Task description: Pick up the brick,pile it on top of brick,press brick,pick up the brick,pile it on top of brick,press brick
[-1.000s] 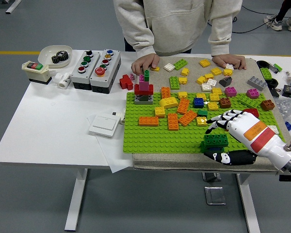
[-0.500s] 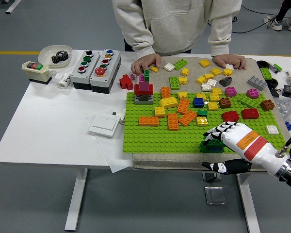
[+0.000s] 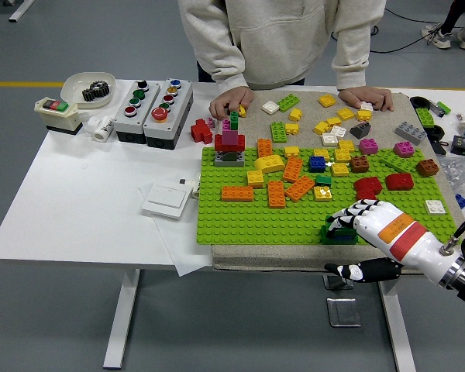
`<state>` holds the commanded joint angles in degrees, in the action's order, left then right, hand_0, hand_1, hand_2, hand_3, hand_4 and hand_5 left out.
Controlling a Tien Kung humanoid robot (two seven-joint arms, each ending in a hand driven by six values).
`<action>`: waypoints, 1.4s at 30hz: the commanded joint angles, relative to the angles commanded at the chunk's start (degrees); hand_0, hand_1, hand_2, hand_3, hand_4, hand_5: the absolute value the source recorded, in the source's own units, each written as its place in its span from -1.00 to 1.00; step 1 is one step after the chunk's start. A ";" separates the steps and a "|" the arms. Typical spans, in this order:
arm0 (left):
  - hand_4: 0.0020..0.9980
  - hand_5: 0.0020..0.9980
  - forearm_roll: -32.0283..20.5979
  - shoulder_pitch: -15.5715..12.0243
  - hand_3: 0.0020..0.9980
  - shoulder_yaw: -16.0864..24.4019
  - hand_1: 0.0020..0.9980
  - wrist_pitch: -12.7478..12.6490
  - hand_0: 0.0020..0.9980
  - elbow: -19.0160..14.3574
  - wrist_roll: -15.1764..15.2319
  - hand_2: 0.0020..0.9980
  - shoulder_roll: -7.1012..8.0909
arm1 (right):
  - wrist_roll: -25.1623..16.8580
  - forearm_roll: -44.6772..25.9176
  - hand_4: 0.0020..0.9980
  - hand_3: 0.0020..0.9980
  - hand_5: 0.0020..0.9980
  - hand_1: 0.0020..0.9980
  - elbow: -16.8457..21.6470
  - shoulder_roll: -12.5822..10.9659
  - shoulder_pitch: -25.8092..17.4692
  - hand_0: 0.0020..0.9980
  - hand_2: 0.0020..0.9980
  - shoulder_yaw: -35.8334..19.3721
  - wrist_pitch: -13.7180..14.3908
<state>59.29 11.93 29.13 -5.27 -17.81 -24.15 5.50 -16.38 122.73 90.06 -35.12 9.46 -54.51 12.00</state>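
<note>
Lower right of the frame — the right hand [image 3: 355, 219] lies palm-down, fingers curled over the dark green brick [image 3: 341, 230] at the near edge of the green baseplate [image 3: 248, 217], pressing on it. Mid-frame, loose orange bricks [image 3: 277, 192] lie scattered. At the top, a person's hands [image 3: 231, 101] rest on the desk [image 3: 85, 194] — one near the red-and-pink stack [image 3: 230, 146].

White table [image 3: 77, 209], grey mat [image 3: 294, 256], button boxes [image 3: 153, 110], wall switch [image 3: 167, 199], bowl [image 3: 87, 87]
</note>
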 joint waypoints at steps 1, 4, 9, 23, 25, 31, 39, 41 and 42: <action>0.33 0.32 -0.05 0.00 0.18 -0.02 0.43 -0.02 0.31 0.00 0.00 0.45 0.00 | 0.01 0.16 0.69 0.18 0.46 0.32 -0.08 0.02 -0.04 0.43 0.41 -0.12 -0.01; 0.32 0.33 -0.12 0.00 0.17 -0.05 0.43 -0.05 0.31 0.00 0.01 0.45 0.00 | 0.04 0.35 0.69 0.17 0.45 0.32 -0.25 0.02 -0.06 0.43 0.41 -0.24 -0.04; 0.33 0.33 -0.01 0.03 0.17 -0.02 0.43 0.00 0.31 -0.02 -0.03 0.45 -0.01 | 0.19 0.34 0.69 0.17 0.45 0.32 -1.02 0.16 0.05 0.43 0.41 -0.30 -0.23; 0.32 0.33 -0.01 0.17 0.17 -0.05 0.43 0.02 0.31 -0.09 -0.08 0.45 -0.01 | 0.31 0.58 0.70 0.17 0.45 0.32 -1.71 0.20 -0.24 0.43 0.41 -0.36 -0.53; 0.32 0.33 0.05 0.20 0.17 -0.03 0.43 0.04 0.31 -0.09 -0.09 0.45 -0.01 | 0.33 0.64 0.70 0.17 0.45 0.32 -1.77 0.23 -0.28 0.43 0.41 -0.35 -0.68; 0.32 0.33 0.08 0.23 0.17 0.00 0.43 0.05 0.31 -0.11 -0.13 0.45 -0.02 | 0.43 0.85 0.70 0.17 0.45 0.32 -1.98 0.33 -0.46 0.43 0.41 -0.38 -1.01; 0.32 0.32 0.28 0.26 0.17 0.11 0.42 0.13 0.31 -0.13 -0.19 0.45 -0.02 | 0.57 1.10 0.71 0.17 0.45 0.32 -1.98 0.38 -0.60 0.43 0.41 -0.37 -1.22; 0.32 0.33 0.30 0.27 0.17 0.13 0.42 0.13 0.31 -0.13 -0.19 0.45 -0.02 | 0.58 1.17 0.71 0.17 0.45 0.32 -1.98 0.38 -0.62 0.42 0.41 -0.35 -1.25; 0.32 0.33 0.31 0.27 0.17 0.13 0.42 0.12 0.31 -0.12 -0.19 0.45 -0.02 | 0.60 1.23 0.71 0.17 0.45 0.32 -2.04 0.40 -0.63 0.42 0.41 -0.35 -1.28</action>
<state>59.60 12.20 29.26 -5.14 -17.94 -24.35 5.48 -15.78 123.96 88.01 -34.72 8.84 -54.86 10.72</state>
